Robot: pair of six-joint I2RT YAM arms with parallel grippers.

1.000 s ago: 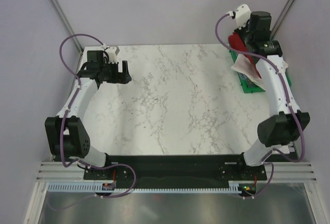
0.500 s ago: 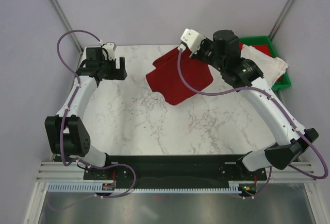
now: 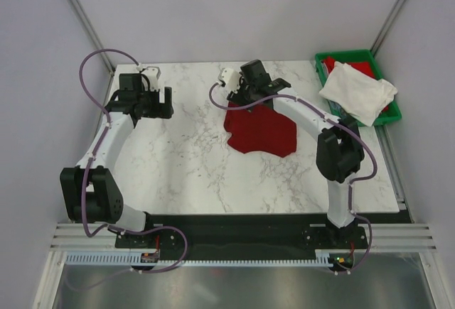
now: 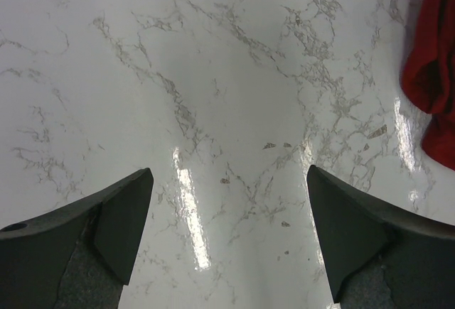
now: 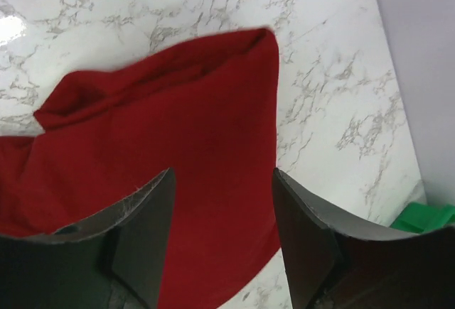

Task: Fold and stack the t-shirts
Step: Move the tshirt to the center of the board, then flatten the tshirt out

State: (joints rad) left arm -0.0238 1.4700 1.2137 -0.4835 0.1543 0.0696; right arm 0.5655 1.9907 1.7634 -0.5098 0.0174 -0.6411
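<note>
The dark red t-shirt [image 3: 260, 128] lies crumpled on the marble table [image 3: 192, 160], right of centre. In the right wrist view the same red t-shirt [image 5: 178, 110] fills the space under my fingers. My right gripper [image 3: 247, 96] [image 5: 222, 174] hovers over the shirt's far edge, open, with nothing between its jaws. The off-white t-shirt [image 3: 357, 90] sits bunched in the green bin [image 3: 390, 116] at the back right. My left gripper [image 3: 169, 103] [image 4: 229, 174] is open over bare marble at the back left. A red t-shirt edge [image 4: 431, 74] shows at its view's right side.
A bit of red cloth [image 3: 330, 63] shows in the bin's far end beside the off-white shirt. The right arm's elbow [image 3: 338, 154] stands over the table's right half. Grey walls close in behind and at both sides.
The right arm swung from the bin to the table's middle with the red t-shirt, then opened and let it fall onto the marble. The left arm barely moved.
</note>
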